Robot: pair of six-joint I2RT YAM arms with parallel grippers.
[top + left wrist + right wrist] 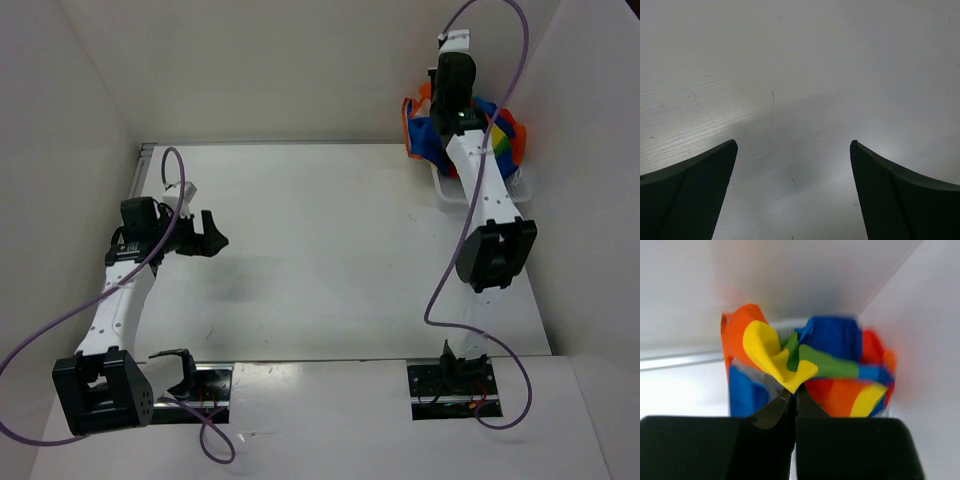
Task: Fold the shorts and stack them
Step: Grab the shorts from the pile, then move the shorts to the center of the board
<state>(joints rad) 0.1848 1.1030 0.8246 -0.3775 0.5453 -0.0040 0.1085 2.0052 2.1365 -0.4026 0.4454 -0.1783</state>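
Rainbow-striped shorts (500,140) lie bunched in a white mesh basket (448,190) at the table's far right corner. The right wrist view shows the same shorts (835,365) as a crumpled heap of blue, orange, yellow, green and red. My right gripper (794,391) is shut on a yellow fold of that cloth, which rises in a peak from the fingertips. From above, the right gripper (452,75) sits over the basket, its jaws hidden by the wrist. My left gripper (212,236) hangs wide open over the left of the table, with only bare tabletop between its fingers (700,195).
White walls close in the table at the back, left and right. The basket stands close against the right wall (580,150). A purple cable (170,170) loops beside the left arm, another (520,20) arcs above the right arm.
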